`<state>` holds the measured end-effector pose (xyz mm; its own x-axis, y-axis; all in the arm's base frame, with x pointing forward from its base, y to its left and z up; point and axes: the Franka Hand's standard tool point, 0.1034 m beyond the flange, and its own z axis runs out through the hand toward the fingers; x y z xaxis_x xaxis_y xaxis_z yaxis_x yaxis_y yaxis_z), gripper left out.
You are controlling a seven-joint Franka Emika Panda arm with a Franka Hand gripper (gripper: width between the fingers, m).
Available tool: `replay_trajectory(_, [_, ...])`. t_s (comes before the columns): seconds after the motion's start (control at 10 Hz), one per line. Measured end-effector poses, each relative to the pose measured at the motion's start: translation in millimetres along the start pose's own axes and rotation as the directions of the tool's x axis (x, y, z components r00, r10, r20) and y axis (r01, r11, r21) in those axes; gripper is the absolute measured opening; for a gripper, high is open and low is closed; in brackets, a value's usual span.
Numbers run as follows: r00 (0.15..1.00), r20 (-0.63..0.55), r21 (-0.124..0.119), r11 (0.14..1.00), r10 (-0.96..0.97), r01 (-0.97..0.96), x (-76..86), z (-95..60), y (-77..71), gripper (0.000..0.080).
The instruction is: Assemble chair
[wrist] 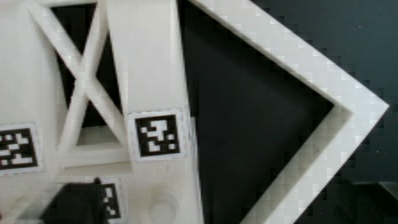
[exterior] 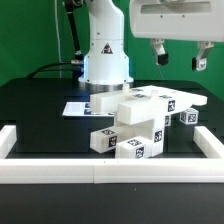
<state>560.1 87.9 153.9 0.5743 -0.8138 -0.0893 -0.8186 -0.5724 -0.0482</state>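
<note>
While the gripper (exterior: 180, 58) hangs high with jaws wide apart and empty, the chair parts (exterior: 140, 118) sit clumped mid-table inside the border rails (exterior: 100, 172), so I'd guess it's setting up a pick and next has to line up over one piece.

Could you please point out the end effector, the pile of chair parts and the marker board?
end effector (exterior: 179, 61): exterior view, midway between its two open fingertips.
chair parts (exterior: 138, 118): exterior view, a white block in the pile's middle.
marker board (exterior: 80, 107): exterior view, its visible flat face behind the pile.
</note>
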Motion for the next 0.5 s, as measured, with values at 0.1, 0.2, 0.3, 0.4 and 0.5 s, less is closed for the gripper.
replay_trajectory(0.1, [1.0,0.0,-0.001,1.0,-0.001,0.001,-0.4,0.4,-0.1,0.0649])
replay_trajectory(0.2, [1.0,-0.004,0.002,1.0,0.011,-0.011,-1.0,2.1,0.0,0.0649])
replay_trajectory(0.3, [0.999,-0.008,0.002,0.999,0.041,-0.041,-8.1,8.0,2.4,0.0649])
replay_trajectory(0.4, [0.999,-0.001,-0.006,0.999,0.053,-0.053,-22.8,9.5,3.2,0.0649])
replay_trajectory(0.5, [0.999,0.003,-0.008,0.999,0.044,-0.044,-33.5,7.3,-0.5,0.0649])
